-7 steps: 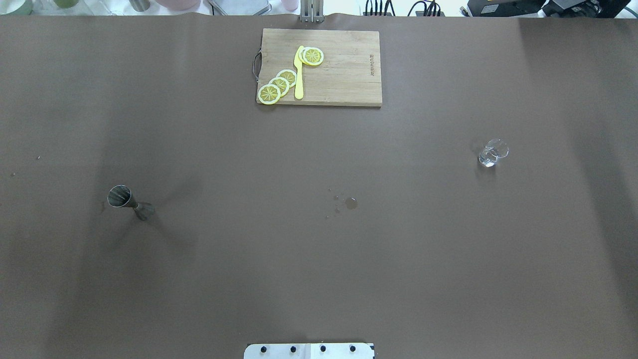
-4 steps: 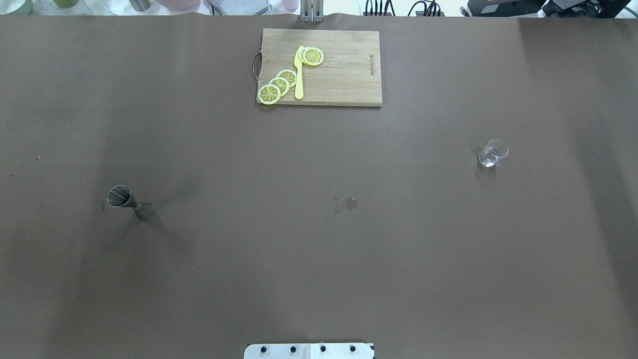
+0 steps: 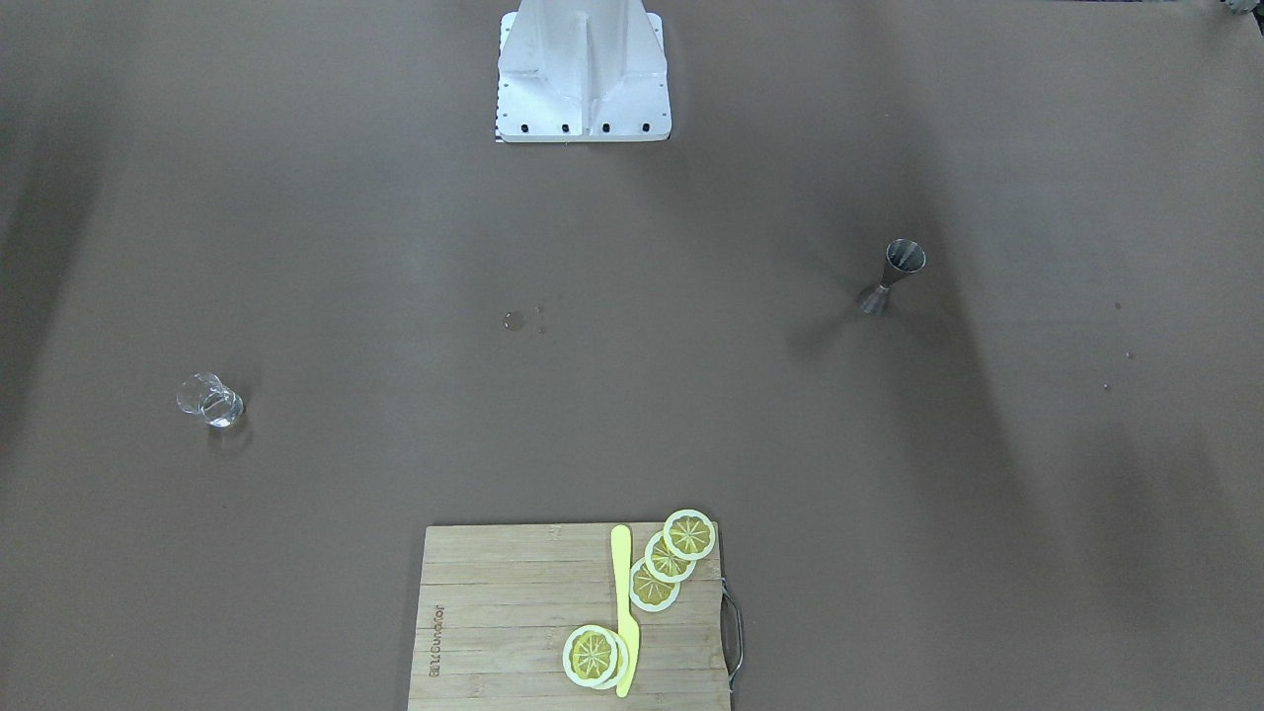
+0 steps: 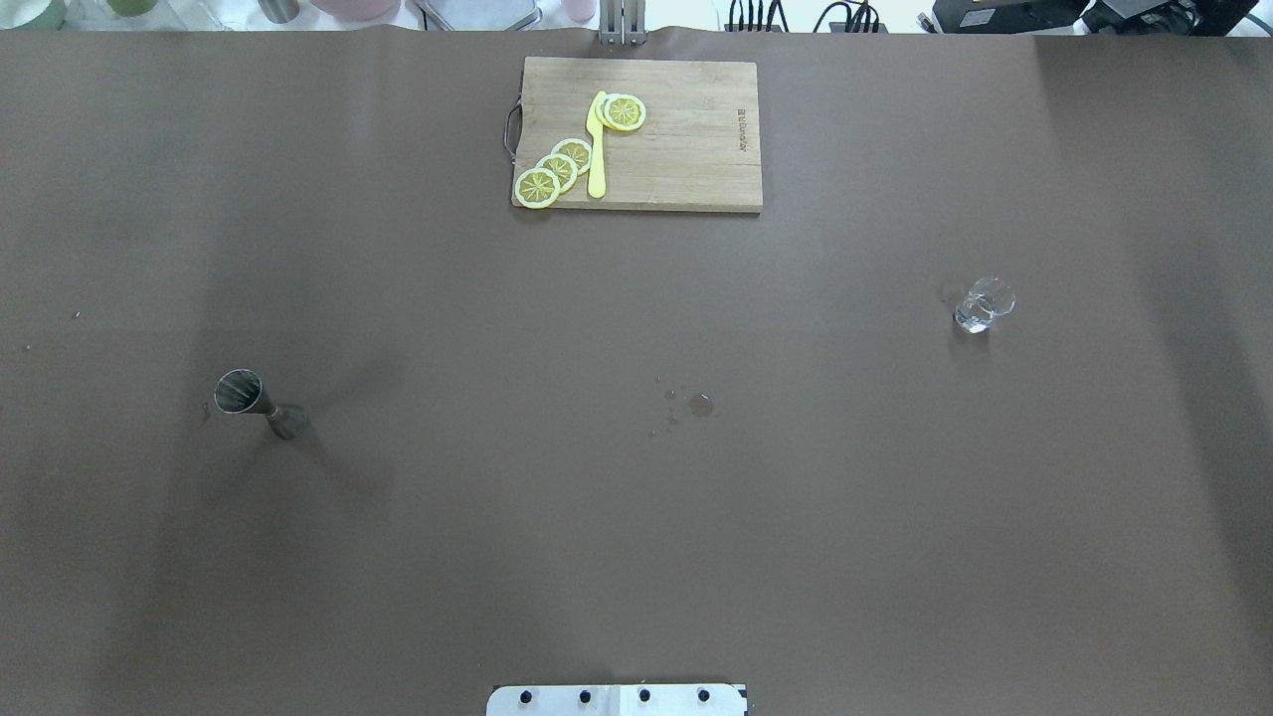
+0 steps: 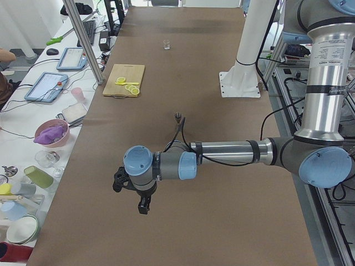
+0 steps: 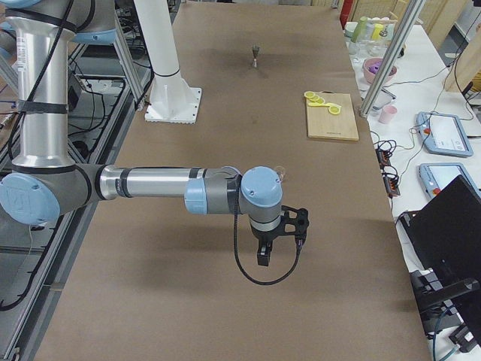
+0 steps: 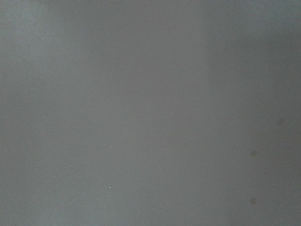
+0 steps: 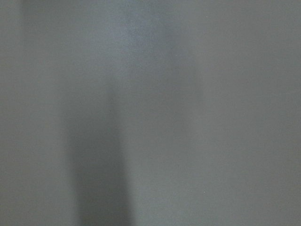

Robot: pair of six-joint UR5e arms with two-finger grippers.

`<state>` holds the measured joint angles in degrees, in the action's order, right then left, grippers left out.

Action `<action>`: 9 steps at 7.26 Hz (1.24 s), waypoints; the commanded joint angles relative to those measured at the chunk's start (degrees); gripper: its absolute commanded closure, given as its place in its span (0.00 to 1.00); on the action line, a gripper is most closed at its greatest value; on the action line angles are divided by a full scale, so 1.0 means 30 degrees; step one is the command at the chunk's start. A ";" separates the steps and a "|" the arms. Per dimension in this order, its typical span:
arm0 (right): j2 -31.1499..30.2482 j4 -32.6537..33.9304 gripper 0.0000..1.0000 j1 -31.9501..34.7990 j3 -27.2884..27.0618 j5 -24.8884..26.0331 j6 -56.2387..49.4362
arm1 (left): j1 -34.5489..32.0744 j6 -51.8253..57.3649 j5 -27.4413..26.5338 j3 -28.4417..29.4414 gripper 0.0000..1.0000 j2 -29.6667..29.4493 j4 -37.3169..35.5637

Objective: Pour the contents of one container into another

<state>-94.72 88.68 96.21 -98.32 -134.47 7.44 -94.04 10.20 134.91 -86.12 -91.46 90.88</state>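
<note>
The clear glass cup (image 4: pixel 983 304) stands upright on the brown table at the right, also seen as the cup (image 3: pixel 209 399) in the front view. The steel jigger (image 4: pixel 257 400) stands at the left, its open cone up, and the jigger (image 3: pixel 892 276) shows on the front view's right. Neither gripper enters the overhead or front view. My left gripper (image 5: pixel 132 195) hangs over bare table well short of the jigger (image 5: pixel 178 117); my right gripper (image 6: pixel 280 239) hangs well away from the cup (image 6: pixel 279 172). I cannot tell whether either is open or shut. Both wrist views show only blurred table.
A wooden cutting board (image 4: pixel 686 139) with lemon slices (image 4: pixel 557 169) and a yellow knife (image 4: pixel 596 149) lies at the far middle. Small wet spots (image 4: pixel 700 405) mark the table's middle. The robot's white base (image 3: pixel 583 69) stands at the near edge.
</note>
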 commanded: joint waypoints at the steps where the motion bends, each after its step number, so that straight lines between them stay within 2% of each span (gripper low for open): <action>1: -0.0098 0.0000 0.00 0.0010 0.0105 -0.0029 0.0096 | 0.0000 0.0000 0.0029 -0.0034 0.01 -0.0012 0.0000; 7: -0.0157 -0.0116 0.00 0.0010 -0.0362 -0.0088 -0.1189 | 0.0000 0.0000 0.0000 -0.0034 0.01 0.0017 0.0000; 9: -0.0389 -0.0264 0.00 0.0010 -0.0246 -0.0465 -0.3436 | 0.0000 0.0000 0.0000 -0.0063 0.01 -0.0012 0.0000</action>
<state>-95.49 88.08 96.23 -99.31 -135.11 1.00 -94.04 10.20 134.91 -86.22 -91.47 90.88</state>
